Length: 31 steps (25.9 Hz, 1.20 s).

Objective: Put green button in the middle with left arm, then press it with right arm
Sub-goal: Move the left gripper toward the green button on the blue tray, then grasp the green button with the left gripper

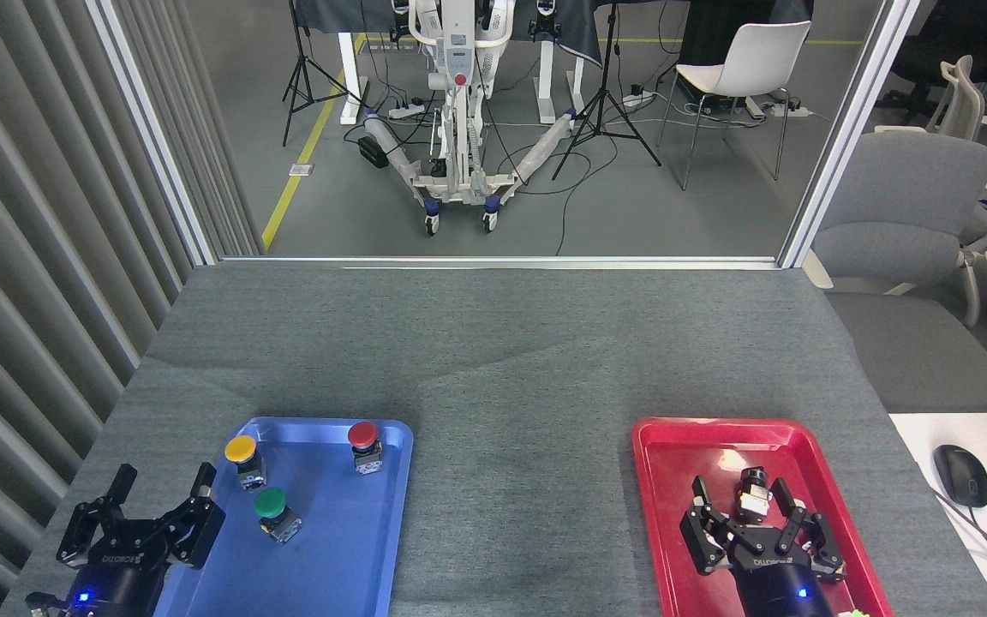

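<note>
The green button (272, 506) stands in the blue tray (348, 548), on its left half, below the yellow button. My left gripper (164, 482) is open at the tray's left edge, to the left of the green button and apart from it, holding nothing. My right gripper (739, 497) is open over the red tray (673, 480), its fingers on either side of a small black-and-silver part (752, 494). The middle (519, 497), bare grey cloth between the two trays, holds nothing.
A yellow button (242, 454) and a red button (364, 441) also stand in the blue tray. A mouse (960, 476) lies on a white desk at the right. Slatted wall panels run along the left. Office chairs stand beyond the table's right side.
</note>
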Each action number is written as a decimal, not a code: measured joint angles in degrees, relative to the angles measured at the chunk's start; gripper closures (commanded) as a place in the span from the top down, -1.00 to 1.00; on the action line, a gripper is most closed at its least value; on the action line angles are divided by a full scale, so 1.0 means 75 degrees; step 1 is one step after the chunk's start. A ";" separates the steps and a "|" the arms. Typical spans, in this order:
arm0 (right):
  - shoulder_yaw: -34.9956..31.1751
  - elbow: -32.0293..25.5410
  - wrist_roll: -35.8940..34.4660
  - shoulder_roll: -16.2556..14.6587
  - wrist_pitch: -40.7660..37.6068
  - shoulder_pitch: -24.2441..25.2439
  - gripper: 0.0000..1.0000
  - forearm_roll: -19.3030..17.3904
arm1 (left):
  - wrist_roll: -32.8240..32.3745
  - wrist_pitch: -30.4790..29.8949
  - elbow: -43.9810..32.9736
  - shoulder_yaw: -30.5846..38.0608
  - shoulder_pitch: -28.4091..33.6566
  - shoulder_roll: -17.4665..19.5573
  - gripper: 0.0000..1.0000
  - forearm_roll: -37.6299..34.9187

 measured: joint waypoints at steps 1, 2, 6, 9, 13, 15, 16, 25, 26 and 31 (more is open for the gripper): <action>0.0000 0.0001 0.0000 -0.0001 -0.0003 0.0000 1.00 0.0000 | -0.0037 0.0000 -0.0027 -0.0003 0.0010 -0.0009 1.00 -0.0003; 0.0000 0.0001 0.0000 -0.0002 -0.0003 0.0000 1.00 -0.0001 | -0.0074 0.0000 -0.0055 -0.0008 0.0021 -0.0018 1.00 -0.0006; 0.0000 0.0002 0.0000 -0.0004 -0.0004 0.0000 1.00 -0.0001 | -0.0118 0.0002 -0.0216 -0.0029 0.0177 -0.0061 1.00 -0.0035; 0.0000 0.0002 -0.0002 0.0001 -0.0004 0.0000 1.00 -0.0001 | -0.0127 0.0054 -0.0472 -0.0031 0.0430 -0.0091 1.00 -0.0043; 0.0000 0.0003 -0.0002 0.0005 -0.0005 0.0000 1.00 -0.0001 | -0.0186 0.0083 -0.0593 -0.0036 0.0582 -0.0109 1.00 -0.0067; 0.0000 0.0003 -0.0005 0.0004 -0.0005 0.0000 1.00 -0.0001 | -0.0193 0.0083 -0.0619 -0.0036 0.0616 -0.0126 0.99 -0.0071; 0.0000 0.0003 -0.0011 0.0003 -0.0005 0.0000 1.00 0.0000 | -0.0194 0.0094 -0.0627 -0.0035 0.0631 -0.0135 0.99 -0.0071; 0.0000 -0.0001 -0.0020 0.0005 -0.0005 -0.0001 1.00 0.0003 | -0.0211 0.0094 -0.0650 -0.0047 0.0684 -0.0169 0.98 -0.0082; 0.0000 0.0000 -0.0017 0.0003 -0.0005 0.0000 1.00 0.0003 | -0.0213 0.0088 -0.0652 -0.0047 0.0698 -0.0170 0.98 -0.0083; 0.0000 -0.0002 -0.0004 -0.0003 -0.0005 -0.0008 1.00 0.0003 | -0.0214 0.0078 -0.0661 -0.0043 0.0720 -0.0161 0.99 -0.0085</action>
